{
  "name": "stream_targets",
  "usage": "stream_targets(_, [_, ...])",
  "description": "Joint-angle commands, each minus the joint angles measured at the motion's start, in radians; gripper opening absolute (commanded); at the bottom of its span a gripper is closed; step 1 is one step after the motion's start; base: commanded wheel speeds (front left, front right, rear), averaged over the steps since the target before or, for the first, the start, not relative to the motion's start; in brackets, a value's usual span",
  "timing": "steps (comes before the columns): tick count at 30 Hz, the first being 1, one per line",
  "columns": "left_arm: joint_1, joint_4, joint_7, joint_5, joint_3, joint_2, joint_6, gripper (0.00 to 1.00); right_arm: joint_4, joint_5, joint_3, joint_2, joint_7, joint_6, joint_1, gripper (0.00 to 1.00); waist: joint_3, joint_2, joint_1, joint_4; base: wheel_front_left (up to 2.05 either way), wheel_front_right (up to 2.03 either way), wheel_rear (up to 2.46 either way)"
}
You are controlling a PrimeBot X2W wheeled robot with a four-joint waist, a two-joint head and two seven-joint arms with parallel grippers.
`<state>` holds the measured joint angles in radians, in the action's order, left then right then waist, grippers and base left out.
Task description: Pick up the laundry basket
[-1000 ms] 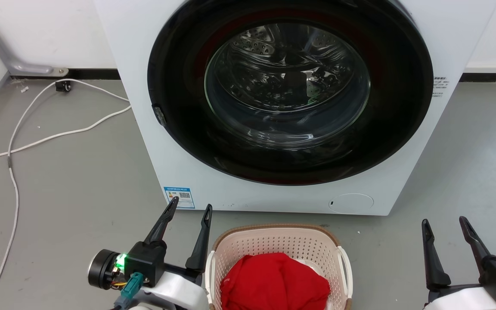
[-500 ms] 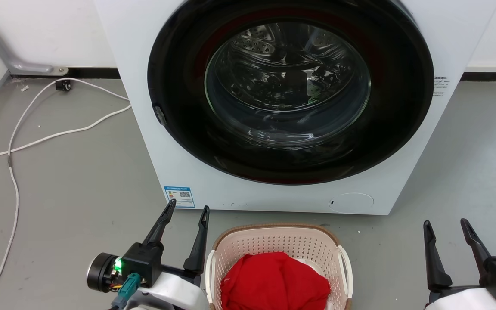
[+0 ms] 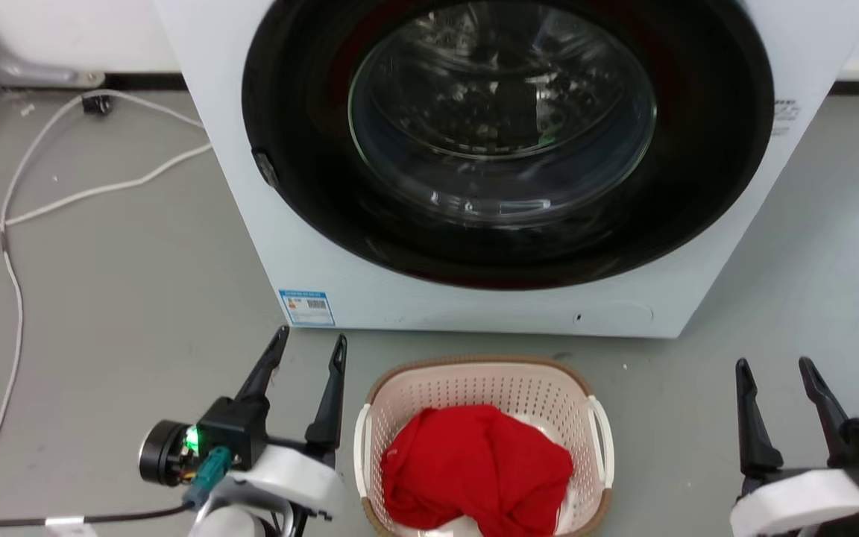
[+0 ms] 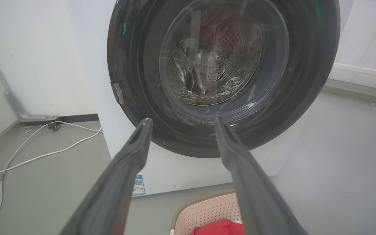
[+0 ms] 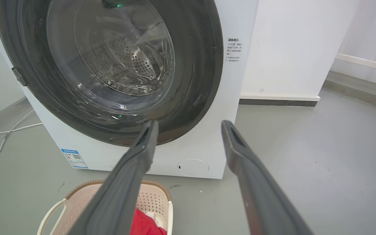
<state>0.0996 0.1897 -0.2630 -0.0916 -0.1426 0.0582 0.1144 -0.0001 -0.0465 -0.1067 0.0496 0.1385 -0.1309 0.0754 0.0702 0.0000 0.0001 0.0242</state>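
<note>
**Two grippers spread, basket not yet held**

Both hang empty with fingers parted. The left gripper (image 3: 309, 341) is at lower left of the head view, just beside the laundry basket (image 3: 474, 384). The right gripper (image 3: 772, 365) is at lower right, well apart from it. The basket rests on the floor at lower centre, near the washing machine (image 3: 250, 224), with a red cloth (image 3: 474, 462) inside. Likely risks: gripping only one white handle (image 3: 361, 440) could tip the basket and spill the cloth, and an uneven reach could shove it against the machine.
</note>
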Motion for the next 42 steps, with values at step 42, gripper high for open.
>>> stream_targets(42, [0.676, 0.796, 0.179, -0.54, -0.329, 0.182, 0.016, 1.0, 1.068, -0.227, 0.32, 0.001, 0.073, 0.0, -0.829, 1.0, 0.698, 0.0, -0.0001, -0.086, 0.0, 0.0, 0.0])
